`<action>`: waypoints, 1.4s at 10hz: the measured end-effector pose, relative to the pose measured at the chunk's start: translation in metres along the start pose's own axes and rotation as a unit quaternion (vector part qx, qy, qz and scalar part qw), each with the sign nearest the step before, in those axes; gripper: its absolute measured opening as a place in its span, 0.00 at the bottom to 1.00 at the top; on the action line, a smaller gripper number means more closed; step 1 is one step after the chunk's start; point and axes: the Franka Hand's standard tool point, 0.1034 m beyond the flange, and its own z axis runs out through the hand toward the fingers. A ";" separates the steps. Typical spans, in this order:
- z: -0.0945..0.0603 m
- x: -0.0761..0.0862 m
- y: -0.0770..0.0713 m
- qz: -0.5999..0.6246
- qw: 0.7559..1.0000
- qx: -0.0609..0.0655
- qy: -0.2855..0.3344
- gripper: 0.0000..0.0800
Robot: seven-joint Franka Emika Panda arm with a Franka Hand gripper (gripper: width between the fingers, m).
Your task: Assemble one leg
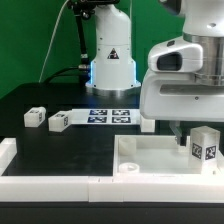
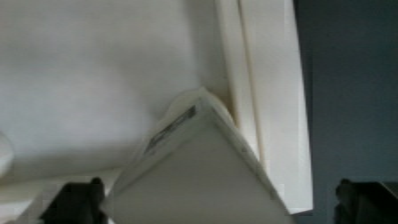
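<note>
Nearest, the white tray piece (image 1: 150,160) lies on the black table (image 1: 50,145), and a leg (image 1: 205,146) stands upright on it at the exterior view's right. The gripper (image 1: 178,128) hangs just beside that leg — whether clenched or released, I cannot tell. Further back sit two loose legs (image 1: 57,121) (image 1: 34,117), then the marker board (image 1: 110,115).

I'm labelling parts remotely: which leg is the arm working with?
Find the large white square tray-like piece at the exterior view's right. The small white cuboid leg stands upright over its near-right corner beneath the gripper; the other legs lie on the black table.
</note>
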 end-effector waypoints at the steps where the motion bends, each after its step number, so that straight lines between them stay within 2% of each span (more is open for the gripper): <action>1: 0.000 0.000 0.002 -0.061 0.998 -0.004 0.000 0.81; 4: 0.000 0.002 0.008 -0.205 0.979 -0.011 0.000 0.81; 7: 0.000 0.002 0.010 -0.222 0.975 -0.011 -0.001 0.80; 8: 0.000 0.002 0.011 -0.218 0.976 -0.011 -0.001 0.56; 9: 0.000 0.002 0.010 -0.202 0.979 -0.011 0.000 0.56; 10: 0.000 0.002 0.010 -0.195 0.981 -0.011 -0.001 0.36; 13: 0.001 0.002 0.010 -0.019 1.000 -0.010 0.001 0.36; 14: 0.001 0.002 0.011 0.050 0.999 -0.003 0.000 0.36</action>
